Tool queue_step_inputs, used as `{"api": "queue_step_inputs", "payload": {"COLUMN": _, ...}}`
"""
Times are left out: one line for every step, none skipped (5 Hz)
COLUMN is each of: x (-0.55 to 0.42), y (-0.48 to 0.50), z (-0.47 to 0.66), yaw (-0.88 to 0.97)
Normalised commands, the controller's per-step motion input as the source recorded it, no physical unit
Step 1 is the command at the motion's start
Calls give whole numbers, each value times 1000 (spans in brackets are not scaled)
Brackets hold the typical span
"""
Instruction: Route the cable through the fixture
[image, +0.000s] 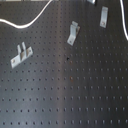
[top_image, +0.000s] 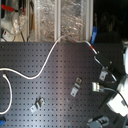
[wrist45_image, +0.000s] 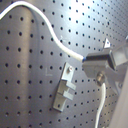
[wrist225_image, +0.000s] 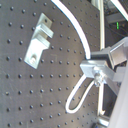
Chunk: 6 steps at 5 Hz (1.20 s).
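First exterior view: black perforated bench (image: 65, 95); white cable (image: 30, 23) curving along its far edge, three metal brackets (image: 74, 33) scattered nearby.

Second exterior view: foil-wrapped panels (top_image: 62, 17) behind bench; cable crossing from left edge toward end effector (top_image: 96, 86) near right edge.

First wrist view: end effector (wrist45_image: 87, 60) clamped partway along cable, beside a bracket.

Second wrist view: cable hanging below the fingers (wrist225_image: 95, 69).

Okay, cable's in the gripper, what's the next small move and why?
Probably carry the cable toward the nearest bracket and lower it into the slot. In the first wrist view the gripper appears shut on the cable, and the cable passes beside the bracket, not through it.
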Motion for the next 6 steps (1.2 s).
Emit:
{"api": "queue_step_inputs", "payload": {"x": -1, "y": -2, "z": 49, "yaw": 0}}
{"api": "queue_step_inputs", "payload": {"x": -8, "y": -10, "z": 437, "yaw": -17}}
{"api": "queue_step_inputs", "payload": {"x": -224, "y": -70, "z": 229, "yaw": -14}}
{"api": "queue_step_inputs", "payload": {"x": -441, "y": -194, "z": 265, "yaw": 0}}
{"api": "queue_step_inputs", "payload": {"x": -474, "y": -161, "z": 115, "yaw": 0}}
{"api": "queue_step_inputs", "payload": {"x": -410, "y": -103, "z": 86, "yaw": 0}}
